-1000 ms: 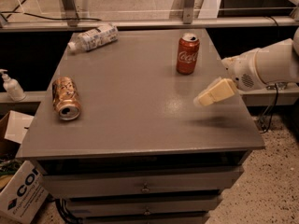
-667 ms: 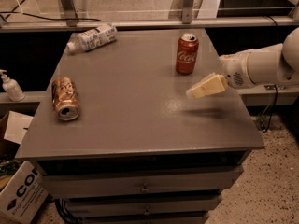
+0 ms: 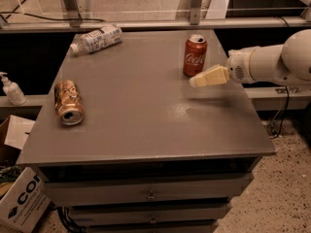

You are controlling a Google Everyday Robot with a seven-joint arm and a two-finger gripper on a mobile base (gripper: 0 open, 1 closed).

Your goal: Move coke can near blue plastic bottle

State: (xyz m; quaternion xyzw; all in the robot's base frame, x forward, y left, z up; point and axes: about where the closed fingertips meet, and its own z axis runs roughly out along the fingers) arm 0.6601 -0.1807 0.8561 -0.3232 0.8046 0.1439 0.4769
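The red coke can (image 3: 195, 55) stands upright at the back right of the grey table (image 3: 146, 125). The blue plastic bottle (image 3: 96, 39) lies on its side at the back left corner, white cap toward the left. My gripper (image 3: 195, 81) reaches in from the right on a white arm, its cream fingertips just below and in front of the coke can, close to it but holding nothing.
A copper-gold can (image 3: 68, 102) lies on its side at the table's left edge. A small white pump bottle (image 3: 10, 89) stands on a ledge to the left. A cardboard box (image 3: 22, 198) sits on the floor at lower left. Drawers run under the tabletop.
My gripper has moved left and toward the back, from the table's right side up to just in front of the coke can. The cans and bottle have not moved.
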